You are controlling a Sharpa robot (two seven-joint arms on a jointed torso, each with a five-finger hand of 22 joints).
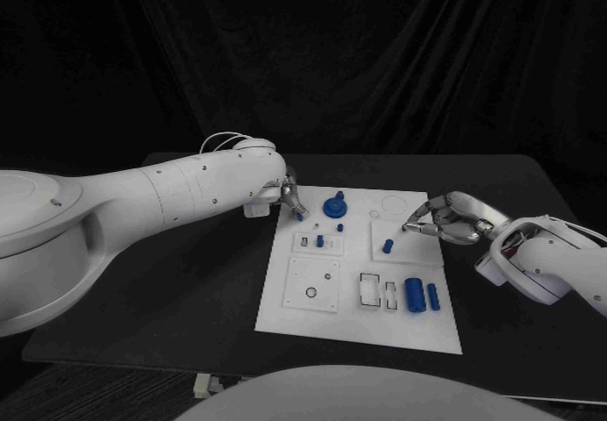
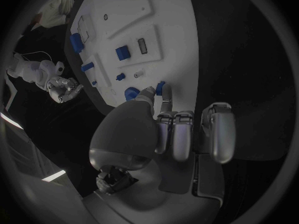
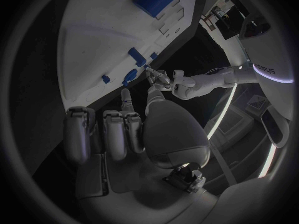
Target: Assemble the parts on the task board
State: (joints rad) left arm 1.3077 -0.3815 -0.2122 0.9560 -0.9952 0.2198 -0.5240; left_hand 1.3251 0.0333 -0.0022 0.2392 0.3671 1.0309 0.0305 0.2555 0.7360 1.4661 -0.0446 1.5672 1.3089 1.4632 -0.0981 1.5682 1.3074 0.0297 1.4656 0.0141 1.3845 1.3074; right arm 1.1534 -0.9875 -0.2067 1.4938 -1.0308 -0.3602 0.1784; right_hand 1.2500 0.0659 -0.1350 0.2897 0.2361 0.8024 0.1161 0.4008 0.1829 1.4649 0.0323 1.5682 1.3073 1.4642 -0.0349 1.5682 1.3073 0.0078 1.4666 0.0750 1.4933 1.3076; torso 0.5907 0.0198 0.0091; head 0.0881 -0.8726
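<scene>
White arms reach in from both sides of the head view: the left hand (image 1: 286, 196) sits at the upper left corner of the task board (image 1: 360, 316), the right hand (image 1: 446, 219) over its upper right edge. Blue parts (image 1: 423, 294) lie at the board's lower right, and a round blue knob (image 1: 334, 207) stands near its top. Seen from the left wrist, the left hand's fingers (image 2: 181, 134) are curled with nothing plainly in them. Seen from the right wrist, curled fingers (image 3: 118, 134) likewise; any grip is hidden.
</scene>
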